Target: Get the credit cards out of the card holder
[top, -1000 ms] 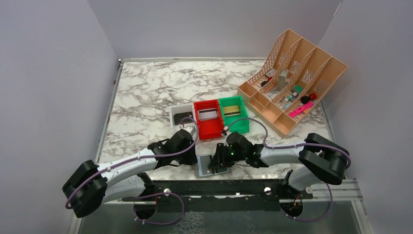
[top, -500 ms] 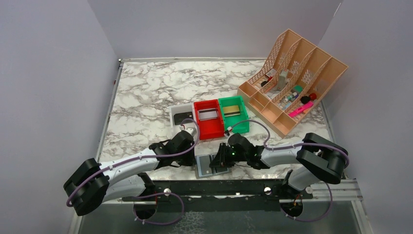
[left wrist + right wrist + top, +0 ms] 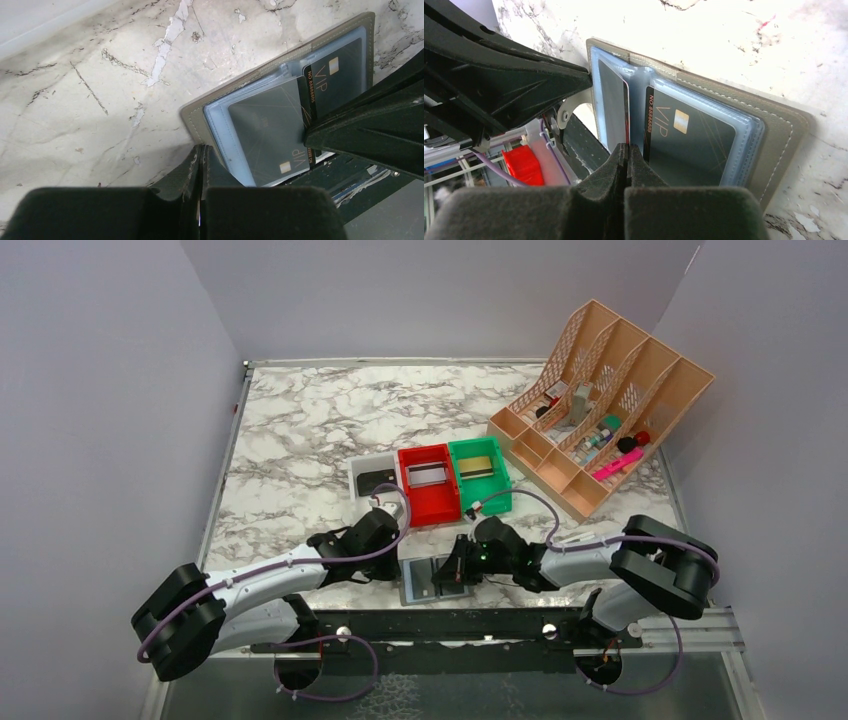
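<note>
1. You are looking at a marbled counter [image 3: 300,430] with a peach desk organiser [image 3: 640,380] standing along its right edge, towards the far right corner.
2. A white bin [image 3: 357,478], a red bin [image 3: 432,508] and a green bin [image 3: 497,502] are sitting side by side near the middle of the counter.
3. The card holder [image 3: 418,580] is lying open and flat at the near edge, about midway along it, with its clear sleeves facing up.
4. The credit cards [image 3: 694,140] are sitting inside those sleeves; one black card marked VIP is showing in each panel.
5. Your left gripper [image 3: 200,152] is resting at the holder's left edge with its fingers pressed together; you cannot tell whether it is pinching the cover.
6. Your right gripper [image 3: 626,150] is pointing into the fold between the two panels, fingers also pressed together, tips touching the sleeves; whether a card is caught between them is not showing.
</note>
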